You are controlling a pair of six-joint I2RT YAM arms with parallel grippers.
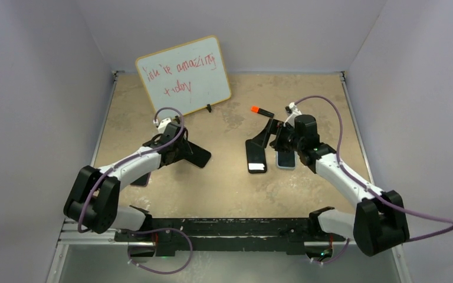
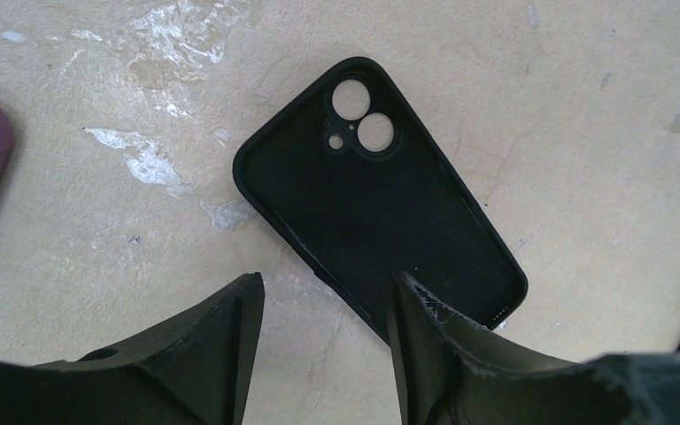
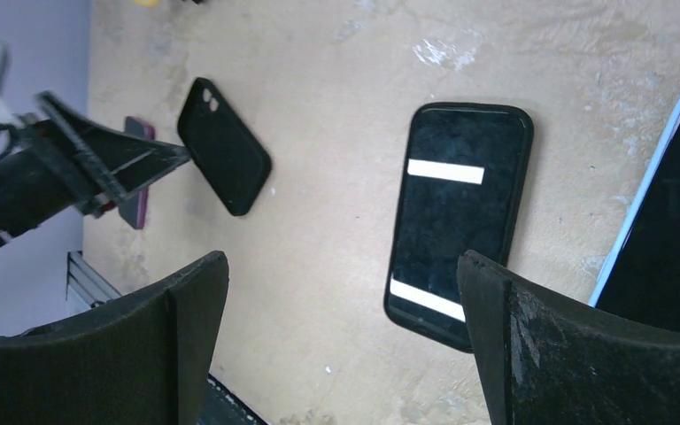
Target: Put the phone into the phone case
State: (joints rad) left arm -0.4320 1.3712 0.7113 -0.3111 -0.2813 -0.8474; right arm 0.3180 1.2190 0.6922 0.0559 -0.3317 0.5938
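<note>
An empty black phone case (image 2: 381,195) lies open side up on the table, its camera cutouts at the far end; it also shows in the top view (image 1: 196,155) and the right wrist view (image 3: 224,146). My left gripper (image 2: 328,305) is open and empty, low over the case's near corner, with its right finger over the case's edge. A black phone (image 3: 456,212) lies screen up at mid-table (image 1: 256,159). My right gripper (image 3: 341,274) is open and empty, above that phone.
A phone in a light-blue case (image 1: 285,160) lies right of the black phone. A phone in a purple case (image 1: 141,178) lies near the left arm. An orange marker (image 1: 261,110) and a propped whiteboard (image 1: 183,76) are at the back.
</note>
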